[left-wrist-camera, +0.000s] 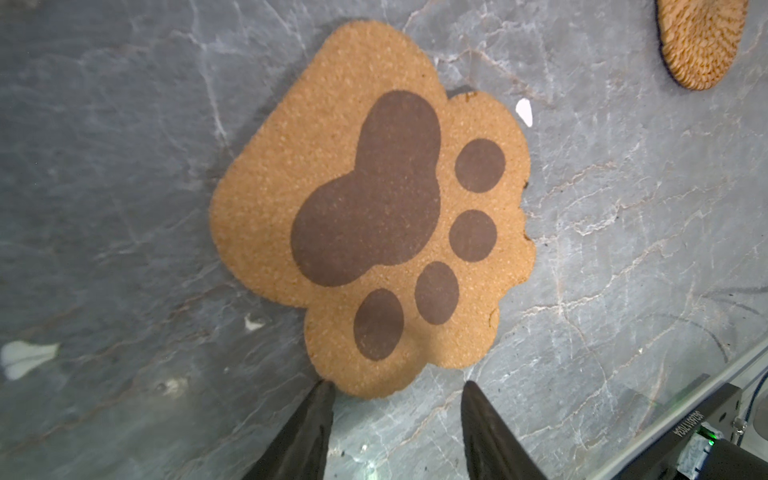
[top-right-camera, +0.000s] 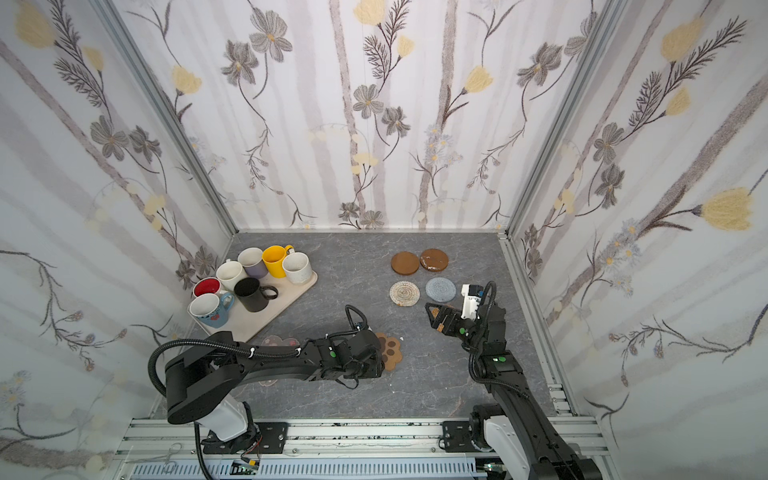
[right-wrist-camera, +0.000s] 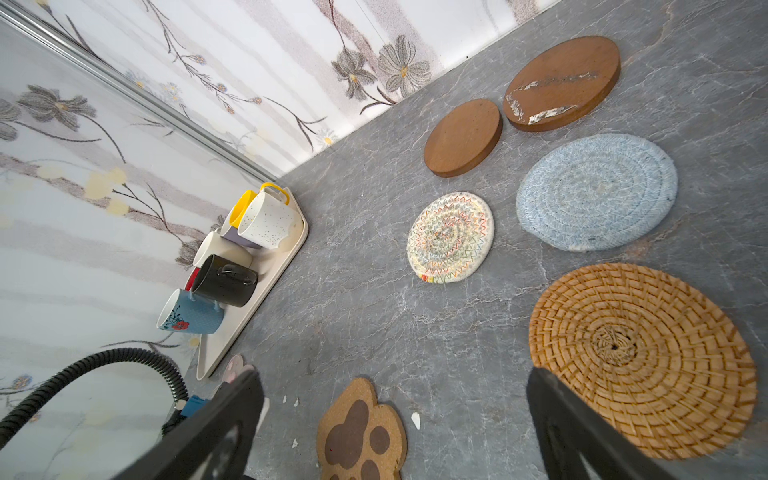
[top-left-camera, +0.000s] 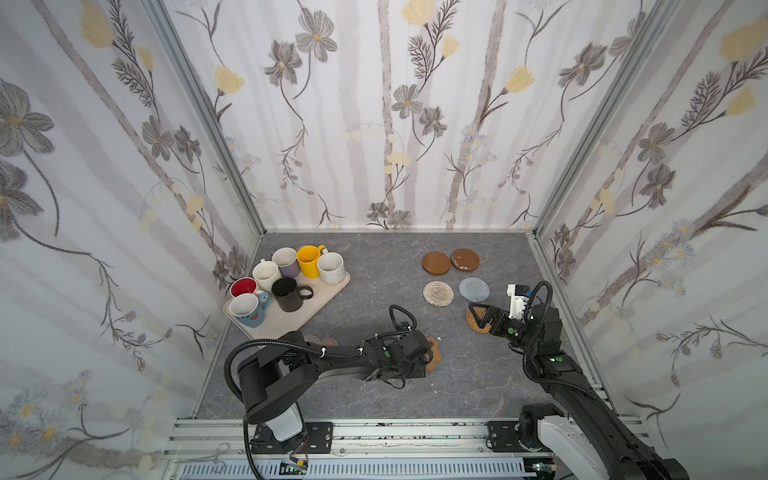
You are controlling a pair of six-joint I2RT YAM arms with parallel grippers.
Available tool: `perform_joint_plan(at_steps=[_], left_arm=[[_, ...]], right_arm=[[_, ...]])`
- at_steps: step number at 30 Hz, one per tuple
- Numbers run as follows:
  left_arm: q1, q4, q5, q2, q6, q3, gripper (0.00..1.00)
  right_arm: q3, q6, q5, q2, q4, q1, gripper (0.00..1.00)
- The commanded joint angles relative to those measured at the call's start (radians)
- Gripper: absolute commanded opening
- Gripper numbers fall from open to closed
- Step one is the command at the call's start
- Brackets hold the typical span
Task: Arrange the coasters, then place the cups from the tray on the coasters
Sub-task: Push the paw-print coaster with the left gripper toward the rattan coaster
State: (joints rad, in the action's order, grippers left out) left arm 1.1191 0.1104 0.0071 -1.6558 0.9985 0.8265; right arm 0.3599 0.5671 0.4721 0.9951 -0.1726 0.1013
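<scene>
Closest up are the two black fingers of the left pincer (left-wrist-camera: 397, 387), spread apart with nothing clamped between them. One lobe of the paw coaster (left-wrist-camera: 374, 208) pokes into the gap: one fingertip sits right at its edge, the other stands clear of it. That coaster lies flat on the grey marbled desk (left-wrist-camera: 104, 187). It's cork-coloured with a dark brown pad and four dark toe spots (plus a few nicks along the rim).

The right pincer (right-wrist-camera: 392, 374) is wide open too, holding nothing, hovering over the rattan coaster (right-wrist-camera: 640, 357), which is tan, round and woven in a spiral. In both top views its fingers cover part of that coaster.

Hard-to-see stuff: from above, the left arm hides most of the paw coaster. The clear pink-flower coaster (top-right-camera: 277, 341) only peeks out behind that arm, near the tray (top-left-camera: 276, 320). I can't tell whether they touch.

All seven cups sit on the tray, far left of the desk: yellow cup (top-left-camera: 308, 259), lilac cup (top-left-camera: 286, 262), plain off-white cup (top-left-camera: 266, 274), speckled off-white cup (top-left-camera: 331, 267), black cup (top-left-camera: 286, 294), red-inside cup (top-left-camera: 244, 286) and blue patterned cup (top-left-camera: 248, 309).

Far right are the plain wooden disc (top-left-camera: 436, 263) and scuffed wooden disc (top-left-camera: 465, 260), side by side. The pale woven coaster (top-left-camera: 438, 293) and grey coaster (top-left-camera: 474, 289) lie just in front of them.
</scene>
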Motion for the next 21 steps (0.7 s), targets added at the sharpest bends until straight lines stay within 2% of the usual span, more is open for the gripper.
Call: perform_joint_plan(at_steps=[1,11,21], left_arm=[[-0.004,-0.024,-0.018,-0.018,0.008,0.011,0.53],[-0.042,-0.049,-0.030,-0.056,-0.009,0.055,0.54],[-0.079,-0.067,-0.007,-0.181,-0.066,0.193,0.54]], right_arm=[[0.000,-0.005,-0.008,-0.003,-0.002,0.000,1.00],[-0.001,-0.007,-0.010,-0.001,-0.002,0.001,1.00],[0.001,-0.011,-0.018,-0.007,0.014,0.000,1.00]])
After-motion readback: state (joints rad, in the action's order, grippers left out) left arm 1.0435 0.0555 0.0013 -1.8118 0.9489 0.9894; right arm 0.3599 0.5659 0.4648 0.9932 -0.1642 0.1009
